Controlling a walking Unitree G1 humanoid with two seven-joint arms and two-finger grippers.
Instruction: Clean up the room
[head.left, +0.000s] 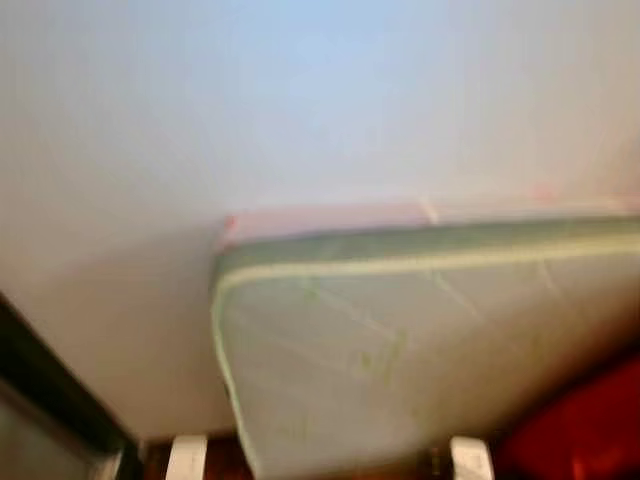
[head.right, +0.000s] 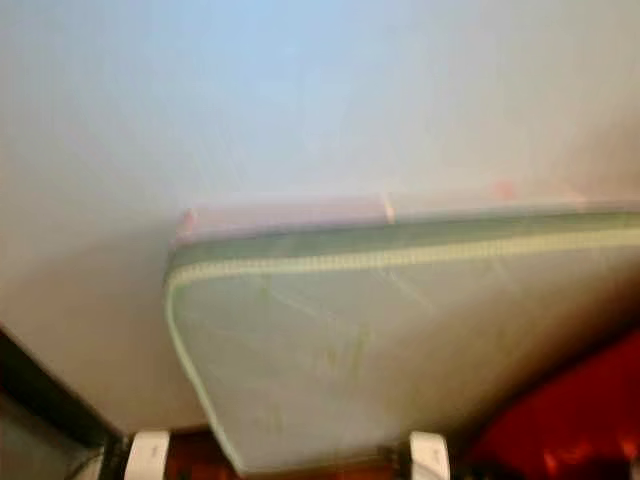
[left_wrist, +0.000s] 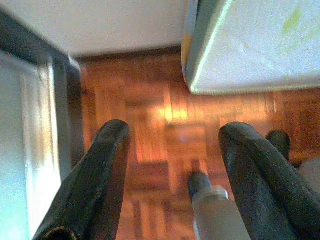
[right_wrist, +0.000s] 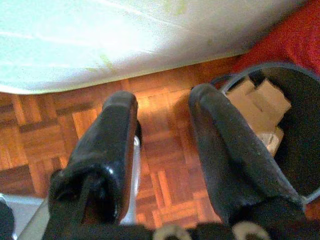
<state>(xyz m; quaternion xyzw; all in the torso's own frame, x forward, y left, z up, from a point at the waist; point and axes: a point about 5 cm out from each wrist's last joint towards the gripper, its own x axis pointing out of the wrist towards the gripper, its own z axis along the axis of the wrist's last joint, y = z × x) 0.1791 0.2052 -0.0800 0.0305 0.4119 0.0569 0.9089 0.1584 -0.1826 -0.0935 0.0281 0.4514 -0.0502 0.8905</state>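
A pale green mattress (head.left: 400, 340) with a light piped edge stands on its edge, leaning against a white wall (head.left: 300, 100). My left gripper (left_wrist: 175, 132) hangs open over the parquet floor (left_wrist: 150, 125), near the mattress corner (left_wrist: 250, 55), and holds nothing. My right gripper (right_wrist: 164, 100) is open too, low over the parquet beside the mattress edge (right_wrist: 100, 50). Right next to it stands a black bin (right_wrist: 295, 130) holding brown cardboard pieces (right_wrist: 262, 102).
A red fabric thing (head.left: 590, 420) lies right of the mattress, by the bin. A dark frame with a pale panel (left_wrist: 55, 100) runs down the left side. Two white parts (head.left: 187, 455) show at the lower edge of the eye views. Bare parquet lies between frame and mattress.
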